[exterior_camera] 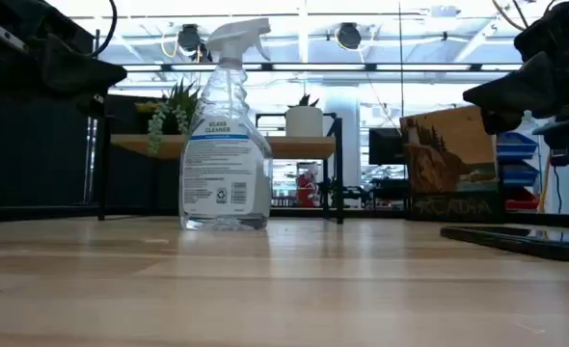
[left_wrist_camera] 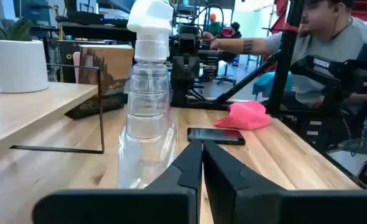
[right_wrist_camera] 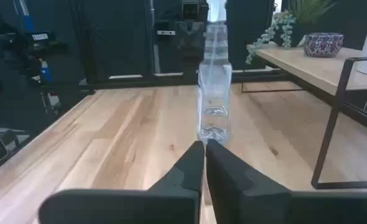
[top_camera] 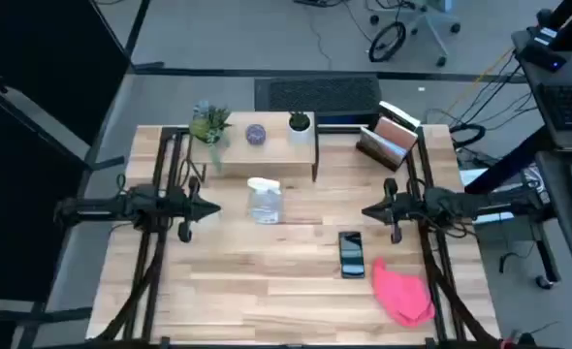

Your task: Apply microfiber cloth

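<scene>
Microfiber cloth (top_camera: 401,294) lies crumpled at lower right of the high view, just beside the smartphone (top_camera: 351,254). Right gripper (top_camera: 367,209) and left gripper (top_camera: 215,207) hover mid-frame, fingers pressed together. Recommended: spread the right fingers, then descend onto the cloth's raised fold.

We look straight down, level across the table (top_camera: 296,281), and from both wrists; all share the spray bottle (top_camera: 265,202).
</scene>
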Available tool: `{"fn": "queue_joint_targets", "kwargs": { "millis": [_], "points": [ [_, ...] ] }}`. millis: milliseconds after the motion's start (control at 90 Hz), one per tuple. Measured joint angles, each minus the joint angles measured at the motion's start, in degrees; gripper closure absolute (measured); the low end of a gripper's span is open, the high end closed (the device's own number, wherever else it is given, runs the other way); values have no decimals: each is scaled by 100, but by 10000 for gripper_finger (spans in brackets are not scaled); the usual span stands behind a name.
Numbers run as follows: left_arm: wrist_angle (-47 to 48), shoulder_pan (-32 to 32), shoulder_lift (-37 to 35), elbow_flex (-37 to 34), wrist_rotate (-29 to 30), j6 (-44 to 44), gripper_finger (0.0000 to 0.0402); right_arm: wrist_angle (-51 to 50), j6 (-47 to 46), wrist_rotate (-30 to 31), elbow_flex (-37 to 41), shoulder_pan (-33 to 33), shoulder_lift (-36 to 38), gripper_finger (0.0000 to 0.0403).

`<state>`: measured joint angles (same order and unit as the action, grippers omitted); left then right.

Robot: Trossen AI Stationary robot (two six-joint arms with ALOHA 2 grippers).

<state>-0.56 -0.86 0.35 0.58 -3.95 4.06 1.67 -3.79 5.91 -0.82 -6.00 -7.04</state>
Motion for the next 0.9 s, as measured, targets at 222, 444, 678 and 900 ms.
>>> {"fn": "queue_joint_targets", "kwargs": {
  "millis": [222, 444, 678, 900],
  "points": [
    [-1, 2, 1, 0, 0, 0, 402, 0, -2, 0, 0, 1, -1, 403],
    [0, 0, 1, 0, 0, 0, 402, 0, 0, 0, 1, 0, -1, 403],
    [0, 2, -1, 0, 0, 2, 402, 0, 0, 0, 0, 0, 1, 403],
    [-1, 2, 1, 0, 0, 2, 402, 0, 0, 0, 0, 1, 0, 403]
  ]
}}
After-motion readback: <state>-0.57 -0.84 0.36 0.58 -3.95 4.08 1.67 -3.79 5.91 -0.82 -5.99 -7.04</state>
